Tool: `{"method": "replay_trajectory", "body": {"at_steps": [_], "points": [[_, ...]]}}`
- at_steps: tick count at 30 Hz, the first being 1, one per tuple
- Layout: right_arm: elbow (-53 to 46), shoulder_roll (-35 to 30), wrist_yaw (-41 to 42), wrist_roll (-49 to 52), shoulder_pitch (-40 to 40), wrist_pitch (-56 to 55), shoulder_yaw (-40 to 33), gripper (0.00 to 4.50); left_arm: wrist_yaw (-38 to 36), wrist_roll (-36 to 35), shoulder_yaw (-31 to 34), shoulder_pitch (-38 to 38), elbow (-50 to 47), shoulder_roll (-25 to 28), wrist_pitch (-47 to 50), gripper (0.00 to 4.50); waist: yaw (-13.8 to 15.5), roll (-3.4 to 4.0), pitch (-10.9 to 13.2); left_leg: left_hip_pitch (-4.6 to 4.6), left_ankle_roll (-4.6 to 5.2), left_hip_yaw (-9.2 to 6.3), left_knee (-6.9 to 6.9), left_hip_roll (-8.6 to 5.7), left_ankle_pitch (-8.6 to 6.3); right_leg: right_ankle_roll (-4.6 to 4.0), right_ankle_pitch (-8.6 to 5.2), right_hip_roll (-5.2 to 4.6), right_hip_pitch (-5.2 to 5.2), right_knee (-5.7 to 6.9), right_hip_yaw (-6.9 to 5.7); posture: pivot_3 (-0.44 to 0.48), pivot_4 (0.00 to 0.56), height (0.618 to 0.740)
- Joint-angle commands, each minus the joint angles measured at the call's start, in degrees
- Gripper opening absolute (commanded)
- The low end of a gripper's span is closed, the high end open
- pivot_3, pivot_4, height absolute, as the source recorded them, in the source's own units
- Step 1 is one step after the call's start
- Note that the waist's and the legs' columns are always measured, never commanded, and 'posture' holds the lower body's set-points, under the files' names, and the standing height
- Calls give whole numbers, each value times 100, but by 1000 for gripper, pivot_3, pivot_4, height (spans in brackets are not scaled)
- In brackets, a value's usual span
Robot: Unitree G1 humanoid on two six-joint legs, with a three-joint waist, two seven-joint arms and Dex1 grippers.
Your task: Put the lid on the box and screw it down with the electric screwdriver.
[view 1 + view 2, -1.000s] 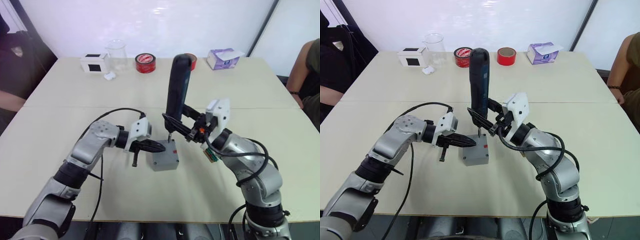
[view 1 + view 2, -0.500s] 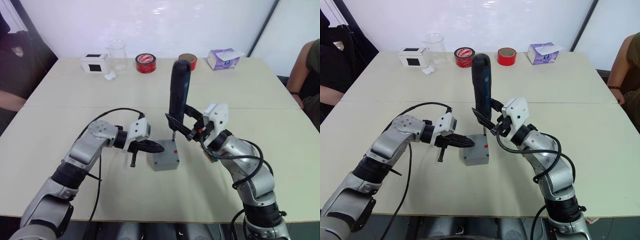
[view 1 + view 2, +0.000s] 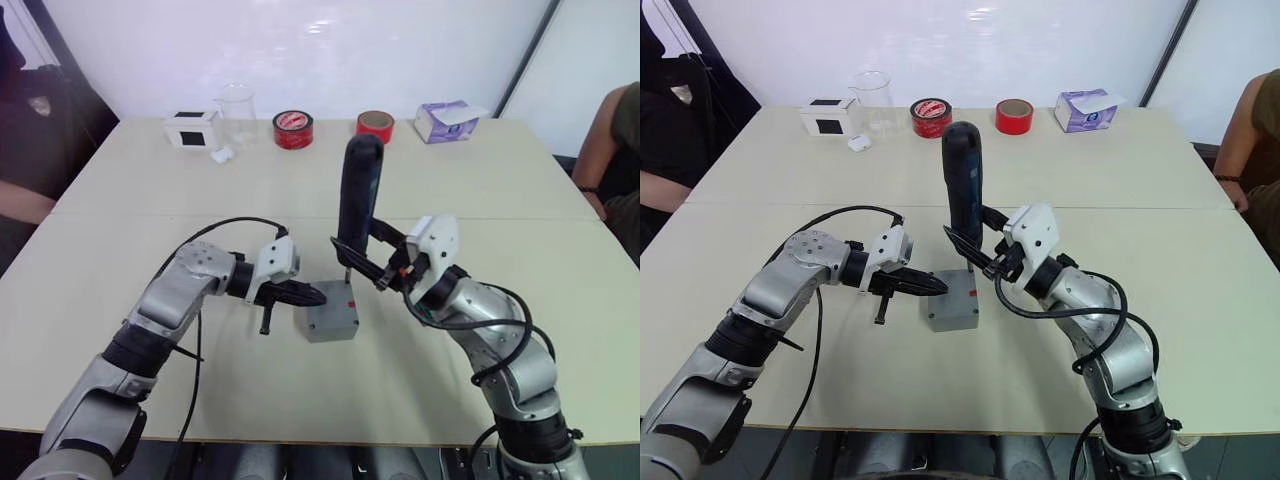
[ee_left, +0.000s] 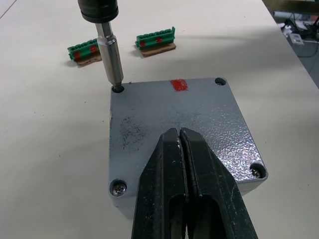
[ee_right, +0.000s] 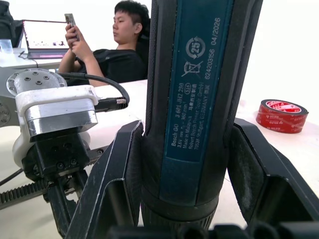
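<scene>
I read this as a robotics lab or test room inside an office. Two plain beige tables (image 3: 520, 190) are pushed together, their seam crossing mid-frame. A bare white wall (image 3: 300, 40) fills the top. Along the tables' upper edge sit bench supplies: two red tape rolls (image 3: 291, 128), a clear beaker (image 3: 236, 105), a purple tissue carton (image 3: 447, 119). In the right wrist view, a seated person (image 5: 107, 47) at upper left looks at a phone beside an open laptop (image 5: 45, 36).

The right pincer (image 3: 362, 262) grips the upright electric screwdriver (image 3: 357, 200), bit on the lid (image 3: 331, 305); the left pincer (image 3: 308, 294) rests there too.
</scene>
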Motion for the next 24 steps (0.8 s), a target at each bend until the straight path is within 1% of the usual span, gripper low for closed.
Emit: {"method": "replay_trajectory", "body": {"at_steps": [1, 8, 14, 17, 19, 20, 24], "points": [[17, -158, 99, -115, 141, 113, 255, 1845, 20, 186, -53, 50, 88, 45, 2, 0, -1, -1, -1, 0, 0, 0, 0, 0, 0, 0, 0, 0, 0, 0, 0, 0, 150, 740], [337, -117, -207, -167, 275, 463, 290, 1845, 77, 349, -124, 105, 166, 48, -149, 0, 0, -43, -41, 13, 0, -1, -2, 2, 0, -4, -2, 1, 12, 0, 0, 0, 150, 740], [429, -82, -372, -14, 388, 837, 264, 1845, 87, 416, -132, 177, 201, 48, -225, 0, 3, -67, -98, 25, 1, -4, -4, 3, -1, -7, -4, -1, 26, -3, 0, 0, 150, 740], [468, -110, -406, -42, 421, 913, 312, 1845, 95, 451, -144, 204, 219, 47, -258, 0, 1, -81, -111, 58, 1, -3, -18, 5, -1, -20, -12, -2, 53, -10, 1, 0, 150, 740], [473, -129, -446, -96, 433, 946, 351, 1845, 95, 487, -158, 212, 248, 51, -291, 0, 0, -85, -133, 117, 1, -2, -55, 6, -2, -27, -24, -5, 108, -44, 1, 0, 150, 740], [471, -142, -451, -103, 436, 985, 372, 1845, 91, 493, -158, 214, 253, 50, -297, 0, -1, -86, -139, 125, 0, -3, -77, 7, -2, -28, -23, -4, 115, -68, 0, 0, 150, 740], [466, -206, -496, -159, 454, 1105, 453, 1845, 90, 533, -178, 231, 244, 48, -325, 0, -2, -80, -171, 123, 0, -4, -81, 12, -2, -29, -23, -4, 116, -75, -1, 0, 150, 740]]}}
